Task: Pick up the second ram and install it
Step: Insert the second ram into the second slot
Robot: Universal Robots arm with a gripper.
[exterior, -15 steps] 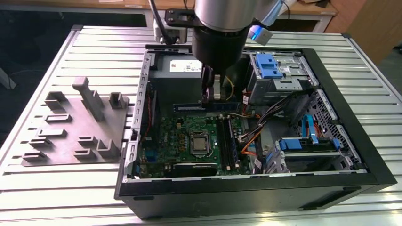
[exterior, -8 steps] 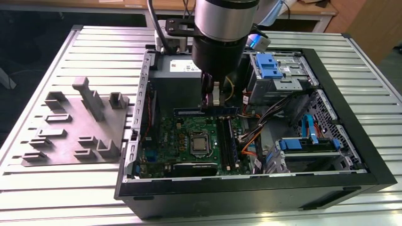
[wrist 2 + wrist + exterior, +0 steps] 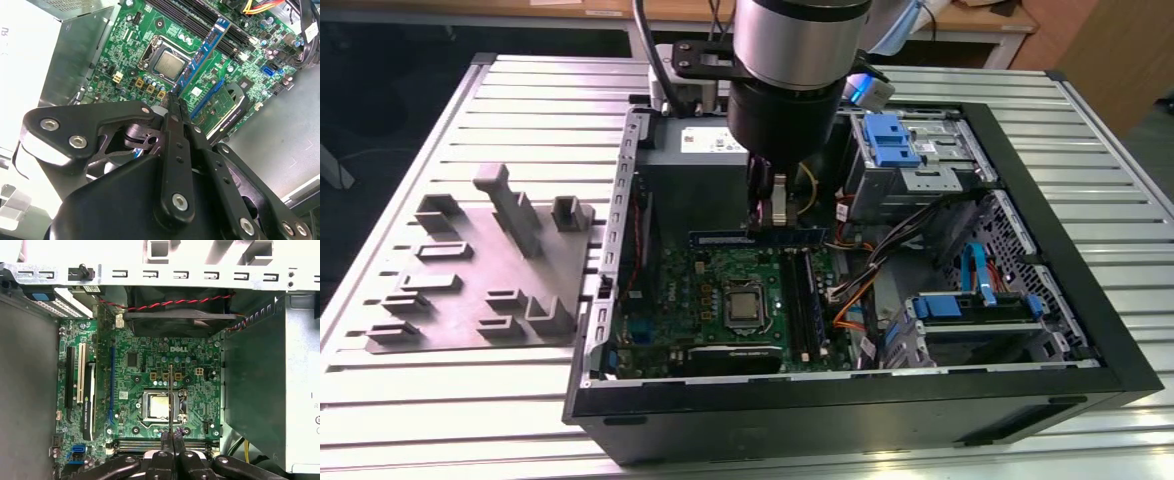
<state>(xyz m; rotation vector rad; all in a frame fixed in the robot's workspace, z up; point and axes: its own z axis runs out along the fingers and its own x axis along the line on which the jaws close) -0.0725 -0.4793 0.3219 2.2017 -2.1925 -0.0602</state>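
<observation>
A robot's black two-fingered gripper [image 3: 778, 222] reaches down into an open black desktop computer case [image 3: 854, 405] on a ribbed aluminium table [image 3: 454, 400]. Its fingers are pinched together on the second ram [image 3: 731, 237], a long, thin, flat memory stick of dark blue-green. The exterior view takes in the whole bench: the thick silver-and-black arm [image 3: 794, 60] stands upright over the case, a grey plastic fixture plate [image 3: 480, 275] with raised blocks lies on the table at that view's left, and blue plastic drive brackets [image 3: 887, 135] sit in the case's far corner. Here the stick hangs level and on edge above the green motherboard [image 3: 674, 290], on the far side of the square silver processor [image 3: 744, 305]. The second wrist view, looking down along the gripper [image 3: 173, 96], adds the stick's [image 3: 205, 50] flat face, with dark chips set along it. The stick runs out from the fingertips over the motherboard [image 3: 125, 50], close beside the processor [image 3: 167, 64]. In the first wrist view the stick [image 3: 171, 390] is seen edge-on as a hairline, running from the gripper [image 3: 171, 436] past the processor [image 3: 156, 406]. This view also shows a black fan [image 3: 175, 320] and a twisted red-and-black wire [image 3: 175, 302] at the case wall beyond the motherboard [image 3: 145, 355].
</observation>
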